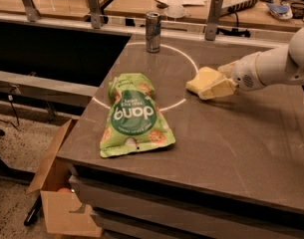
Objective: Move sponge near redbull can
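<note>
The pale yellow sponge (197,80) lies on the dark table (231,148), right of centre, on the white circle line. My gripper (215,87) reaches in from the right on a white arm and sits right at the sponge's right side, overlapping it. The redbull can (152,31) stands upright at the table's back edge, well up and left of the sponge, apart from it.
A green snack bag (133,114) lies flat at the table's front left. Metal posts (214,18) stand along the back rail. An open cardboard box (57,203) sits on the floor by the table's left front corner.
</note>
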{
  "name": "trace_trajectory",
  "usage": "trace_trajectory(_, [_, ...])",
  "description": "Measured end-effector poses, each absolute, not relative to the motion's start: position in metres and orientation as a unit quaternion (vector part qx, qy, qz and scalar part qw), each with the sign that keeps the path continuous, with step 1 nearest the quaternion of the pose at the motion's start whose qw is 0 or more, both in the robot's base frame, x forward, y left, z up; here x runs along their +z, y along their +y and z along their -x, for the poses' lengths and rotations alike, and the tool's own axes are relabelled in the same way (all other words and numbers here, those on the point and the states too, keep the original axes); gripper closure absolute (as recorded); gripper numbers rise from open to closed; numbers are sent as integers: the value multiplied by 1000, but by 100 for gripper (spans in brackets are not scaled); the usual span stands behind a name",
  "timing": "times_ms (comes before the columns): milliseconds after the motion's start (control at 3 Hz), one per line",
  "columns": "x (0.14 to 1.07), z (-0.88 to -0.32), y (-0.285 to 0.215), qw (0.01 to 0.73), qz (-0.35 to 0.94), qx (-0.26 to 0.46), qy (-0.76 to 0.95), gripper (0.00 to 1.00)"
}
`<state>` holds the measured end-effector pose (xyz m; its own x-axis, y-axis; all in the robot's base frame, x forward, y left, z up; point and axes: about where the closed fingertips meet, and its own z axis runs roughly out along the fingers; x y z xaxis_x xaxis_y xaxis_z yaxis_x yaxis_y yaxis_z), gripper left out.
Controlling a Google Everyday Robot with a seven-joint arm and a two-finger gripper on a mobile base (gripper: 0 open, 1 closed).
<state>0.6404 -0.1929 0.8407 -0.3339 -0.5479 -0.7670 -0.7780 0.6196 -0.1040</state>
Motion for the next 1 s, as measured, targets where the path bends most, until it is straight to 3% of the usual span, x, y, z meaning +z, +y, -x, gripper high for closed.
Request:
trace_trajectory(333, [835,-645,-187,391,422,151,804,64])
trace_trajectory(667, [844,-651,-181,399,416,163,801,87])
trace_trajectory(1000, [879,-673,-169,435,378,161,801,100])
